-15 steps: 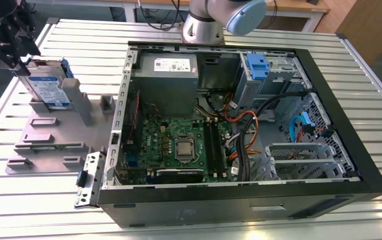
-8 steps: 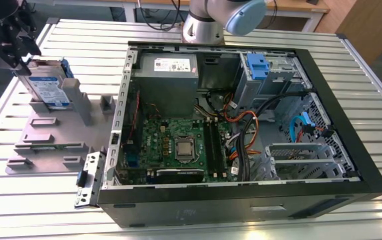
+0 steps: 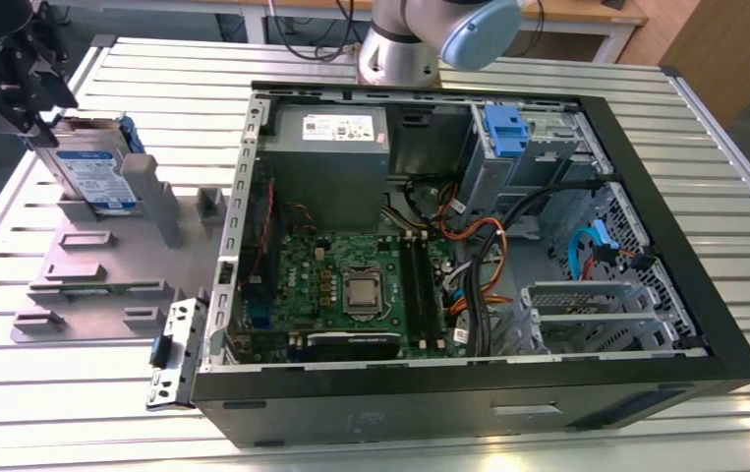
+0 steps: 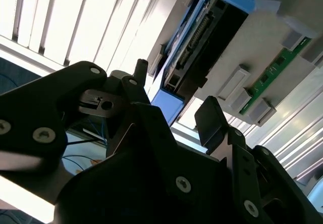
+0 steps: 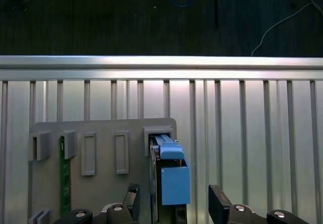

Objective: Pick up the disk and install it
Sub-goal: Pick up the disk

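The disk [image 3: 92,167] stands on edge in a slot of the grey fixture plate [image 3: 99,270], at the exterior view's left, its white-and-blue label facing out. In both wrist views I see it edge-on, the blue side bracket [image 5: 174,181] towards the camera. My gripper [image 3: 36,123] hangs just above the disk's upper end. It is open, with one black fingertip [image 5: 132,193] on each side of the bracket and a gap to the disk on both sides. The second wrist view has the gripper [image 4: 173,88] straddling the disk [image 4: 202,37] in the same way.
An open computer case [image 3: 480,388] lies on the slatted metal table, with a grey power-supply box [image 3: 328,147], a blue latch at the drive bay [image 3: 506,128] and loose cables inside. A green memory stick [image 5: 64,173] stands in another fixture slot. The table edge [image 5: 161,62] is close by.
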You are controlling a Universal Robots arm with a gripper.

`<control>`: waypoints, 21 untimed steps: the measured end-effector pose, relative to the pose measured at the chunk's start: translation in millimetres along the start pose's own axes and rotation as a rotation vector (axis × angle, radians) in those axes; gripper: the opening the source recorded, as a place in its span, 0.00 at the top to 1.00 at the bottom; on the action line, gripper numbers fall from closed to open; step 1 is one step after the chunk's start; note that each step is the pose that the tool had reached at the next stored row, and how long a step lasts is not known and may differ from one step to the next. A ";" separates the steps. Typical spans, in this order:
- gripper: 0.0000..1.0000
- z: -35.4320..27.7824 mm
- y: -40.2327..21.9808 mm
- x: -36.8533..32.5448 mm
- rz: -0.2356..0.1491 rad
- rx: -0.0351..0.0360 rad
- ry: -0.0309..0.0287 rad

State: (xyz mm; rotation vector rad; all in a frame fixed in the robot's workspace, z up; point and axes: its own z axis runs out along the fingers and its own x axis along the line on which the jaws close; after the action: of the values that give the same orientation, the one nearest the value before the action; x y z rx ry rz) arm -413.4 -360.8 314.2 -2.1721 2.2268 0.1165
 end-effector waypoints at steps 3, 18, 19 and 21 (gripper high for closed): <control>0.35 2.2 2.8 -0.8 -0.005 -0.0003 0.0002; 0.35 20.3 6.0 0.3 -0.012 -0.0009 0.0004; 0.35 21.3 6.2 0.3 -0.012 -0.0009 0.0002; 0.35 23.3 6.6 0.5 -0.012 -0.0009 -0.0004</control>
State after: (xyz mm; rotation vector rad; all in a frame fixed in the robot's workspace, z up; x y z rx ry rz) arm -420.8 -359.4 291.1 -2.1852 2.2137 0.1177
